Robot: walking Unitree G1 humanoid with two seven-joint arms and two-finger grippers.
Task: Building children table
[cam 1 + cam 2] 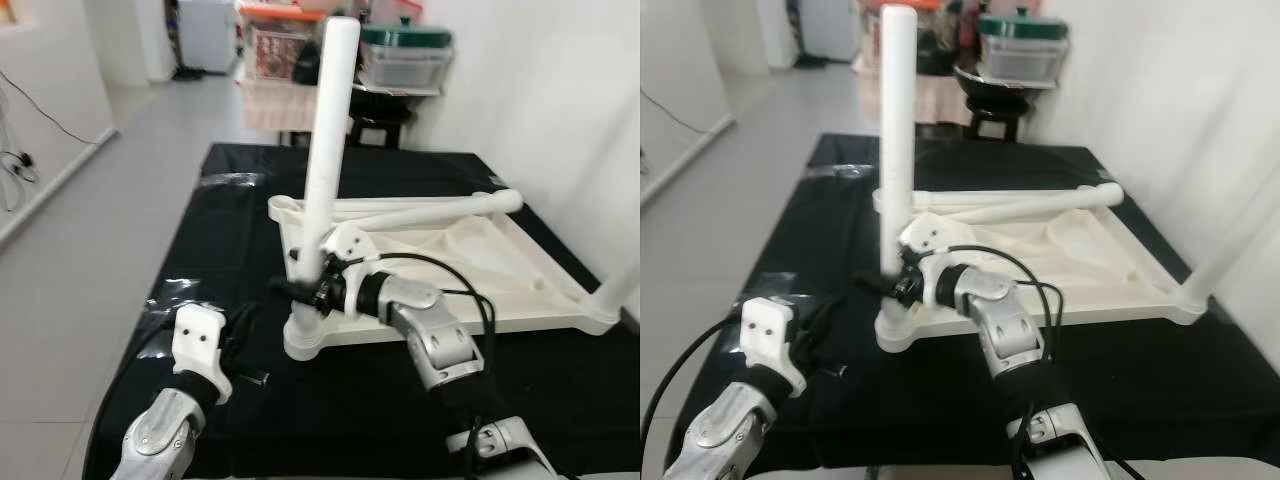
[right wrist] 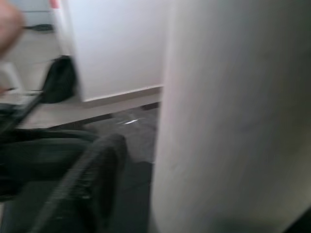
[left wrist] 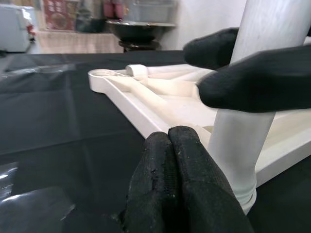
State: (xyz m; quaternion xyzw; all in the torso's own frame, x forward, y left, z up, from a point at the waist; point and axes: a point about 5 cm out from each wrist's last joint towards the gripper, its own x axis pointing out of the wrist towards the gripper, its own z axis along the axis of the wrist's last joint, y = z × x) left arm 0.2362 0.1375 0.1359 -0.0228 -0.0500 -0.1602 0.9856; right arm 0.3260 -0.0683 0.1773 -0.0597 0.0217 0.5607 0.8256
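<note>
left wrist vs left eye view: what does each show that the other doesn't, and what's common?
Left wrist alone: the left end effector shut, fingertips together near the socket base, and the right end effector's black fingers wrapped round the upright white cylindrical table leg.

Left eye alone: the leg's full height, a second white leg lying across the upturned white tabletop, a third leg standing at the right corner, and the black cloth edges.

Both: tabletop rim, upright leg, cloth, the clutter behind.

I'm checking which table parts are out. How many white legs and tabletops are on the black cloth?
Legs standing in corner sockets: 2, one gripped by the right gripper, one at the near right corner
Legs lying on the tabletop: 1
Tabletops, upside down: 1
Total: 4
</note>
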